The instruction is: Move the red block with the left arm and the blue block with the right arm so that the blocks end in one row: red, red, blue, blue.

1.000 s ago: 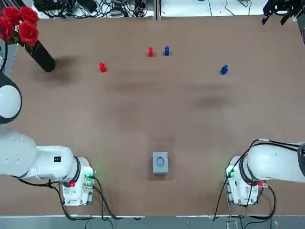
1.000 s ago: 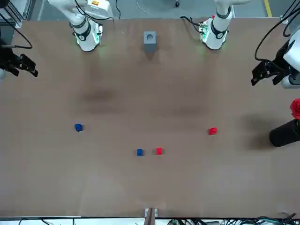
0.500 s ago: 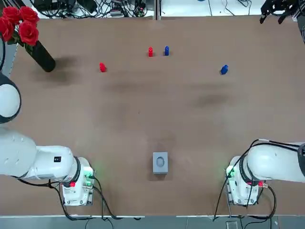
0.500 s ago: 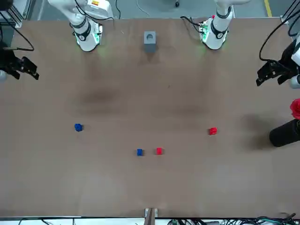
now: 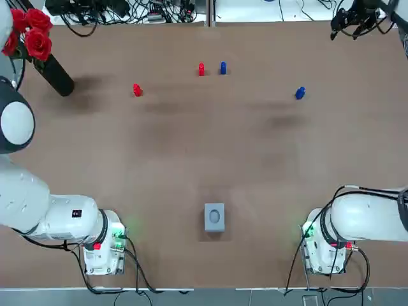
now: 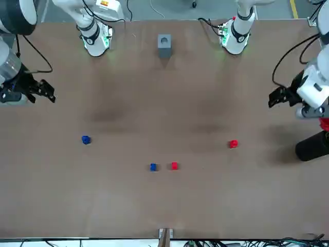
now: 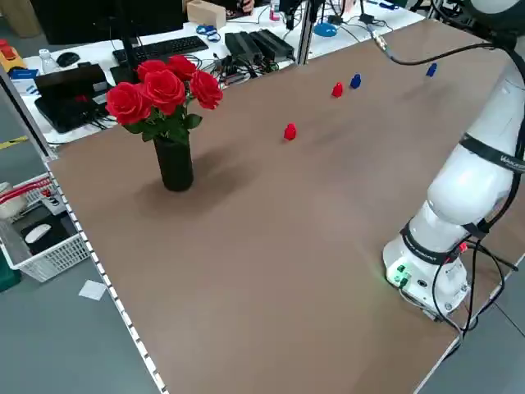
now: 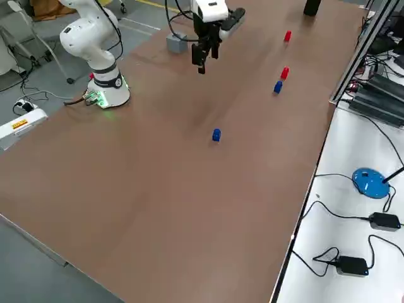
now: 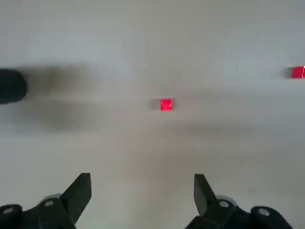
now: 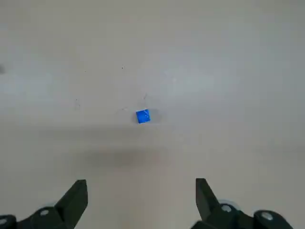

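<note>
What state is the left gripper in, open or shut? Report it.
Open. The fingers of the left gripper stand wide apart with nothing between them; a red block lies on the table beyond, untouched.

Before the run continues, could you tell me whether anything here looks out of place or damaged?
Nothing looks spilled or damaged. Only the layout is unfinished: the outer red block and outer blue block sit apart from the middle red block and middle blue block. The left claw and right claw hover open, holding nothing.
</note>
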`<action>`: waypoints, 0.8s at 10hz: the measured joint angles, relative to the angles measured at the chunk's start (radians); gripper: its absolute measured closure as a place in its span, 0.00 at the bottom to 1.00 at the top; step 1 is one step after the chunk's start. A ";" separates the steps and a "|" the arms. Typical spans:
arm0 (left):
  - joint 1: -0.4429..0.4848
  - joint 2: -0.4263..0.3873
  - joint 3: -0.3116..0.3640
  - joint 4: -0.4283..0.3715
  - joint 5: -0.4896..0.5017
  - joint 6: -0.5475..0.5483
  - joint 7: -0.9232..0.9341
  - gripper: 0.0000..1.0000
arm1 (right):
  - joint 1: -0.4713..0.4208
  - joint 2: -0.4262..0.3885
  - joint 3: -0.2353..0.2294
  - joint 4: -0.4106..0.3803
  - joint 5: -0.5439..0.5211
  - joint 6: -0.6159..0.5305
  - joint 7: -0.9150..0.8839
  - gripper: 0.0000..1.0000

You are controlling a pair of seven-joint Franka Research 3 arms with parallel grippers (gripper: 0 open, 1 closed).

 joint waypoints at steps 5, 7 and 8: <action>-0.016 0.057 -0.017 -0.244 0.000 0.327 -0.001 0.01 | 0.011 0.172 0.029 -0.016 0.000 0.172 0.000 0.00; -0.018 0.092 -0.019 -0.326 0.000 0.444 -0.001 0.01 | 0.013 0.234 0.040 -0.059 0.000 0.315 0.000 0.00; -0.019 0.107 -0.019 -0.363 0.000 0.487 -0.001 0.04 | 0.016 0.270 0.047 -0.085 -0.001 0.379 -0.001 0.00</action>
